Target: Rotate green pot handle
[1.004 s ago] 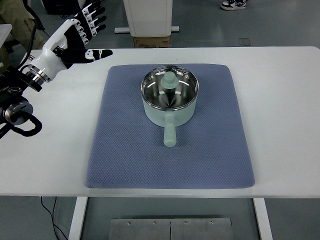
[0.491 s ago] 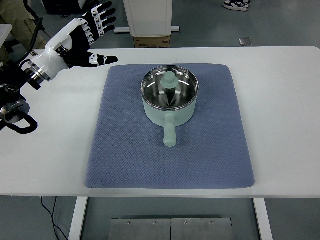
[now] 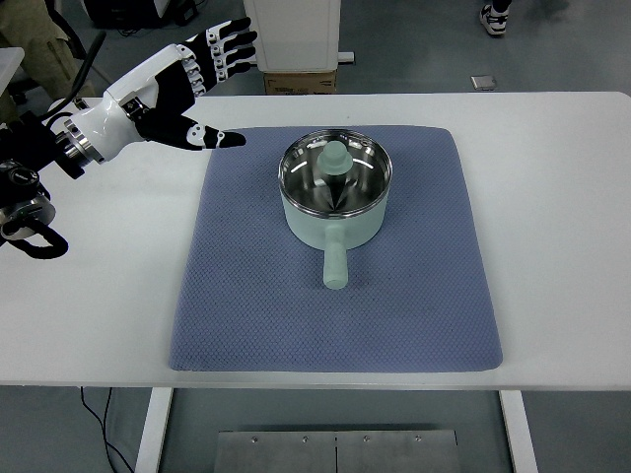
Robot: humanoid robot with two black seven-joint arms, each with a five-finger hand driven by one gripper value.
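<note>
Pale green pot (image 3: 333,197) at centre of frame, sitting upright on blue-grey mat (image 3: 256,296). Shiny steel inside, with rounded green knob (image 3: 336,156) showing in upper part of bowl; unclear whether lid part or reflection. Handle (image 3: 335,264) same pale green, short and thick, pointing straight down toward bottom of frame, lying over mat just below pot body. Nothing touching pot or handle.

Mat textured, roughly rectangular, spread over middle of white table (image 3: 552,217); bare table left, right and along bottom edge.

Left hand (image 3: 182,84) in upper left of frame, black palm with white-and-black finger segments, on white wrist and black arm entering from left edge. Fingers (image 3: 225,44) spread wide and fanned toward top of frame, thumb (image 3: 219,139) stretched out to the right with tip over mat's upper left corner. Holding nothing. Well apart from pot, up and to the left of it. Thumb hangs well above mat, not touching it.

Black cable loop (image 3: 30,236) at left edge below arm.

Right hand not visible anywhere.

Beyond far table edge at top: grey floor, white stand base (image 3: 292,34) with cardboard box (image 3: 299,82) under it, a person's shoe (image 3: 496,15) at upper right.
</note>
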